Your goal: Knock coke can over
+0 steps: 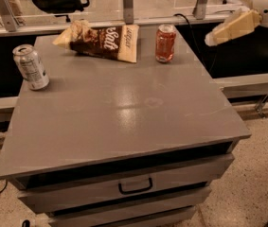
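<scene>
Standing on one table [124,126]: one coke can [165,43], one silver can [31,66]; one chip bag [102,42] flat; gripper [222,14] upper right, fingers [233,26] spread.

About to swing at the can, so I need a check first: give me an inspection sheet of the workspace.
Surface: grey cabinet top.
Job's things: coke can upright, back right.
Clutter: silver can upright at left edge; chip bag lying at back.
End effector: in the air right of the cabinet, apart from the coke can.
Cables: black cable behind the back edge.
Surroundings: drawer below, speckled floor.
</scene>
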Controlling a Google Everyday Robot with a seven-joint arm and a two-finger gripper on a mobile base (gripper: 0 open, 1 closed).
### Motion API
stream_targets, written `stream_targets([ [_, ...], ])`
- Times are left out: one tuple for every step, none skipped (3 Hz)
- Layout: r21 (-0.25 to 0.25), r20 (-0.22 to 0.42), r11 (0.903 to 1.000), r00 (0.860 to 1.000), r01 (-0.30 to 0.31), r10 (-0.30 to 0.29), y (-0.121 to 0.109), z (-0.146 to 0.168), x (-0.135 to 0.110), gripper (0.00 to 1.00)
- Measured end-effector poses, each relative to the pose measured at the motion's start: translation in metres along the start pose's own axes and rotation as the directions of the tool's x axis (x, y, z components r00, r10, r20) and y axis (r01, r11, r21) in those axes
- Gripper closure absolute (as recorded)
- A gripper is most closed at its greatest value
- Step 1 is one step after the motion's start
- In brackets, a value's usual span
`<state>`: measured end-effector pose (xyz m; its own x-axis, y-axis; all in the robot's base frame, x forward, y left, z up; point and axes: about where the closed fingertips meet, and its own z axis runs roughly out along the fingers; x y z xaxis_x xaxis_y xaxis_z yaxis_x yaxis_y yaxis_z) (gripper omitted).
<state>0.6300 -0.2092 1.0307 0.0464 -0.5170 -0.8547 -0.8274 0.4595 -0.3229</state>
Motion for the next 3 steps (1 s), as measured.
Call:
stream_targets([
  [0.103,0.076,0.9932,0.996,-0.054,0.046,-0.039,0.035,0.01,0.0],
  [0.197,0.108,0.9715,0.988,-0.131,0.112,-0.071,0.066,0.025,0.0],
  [0.197,0.108,0.9715,0.988,-0.131,0.112,-0.071,0.066,0.025,0.0],
])
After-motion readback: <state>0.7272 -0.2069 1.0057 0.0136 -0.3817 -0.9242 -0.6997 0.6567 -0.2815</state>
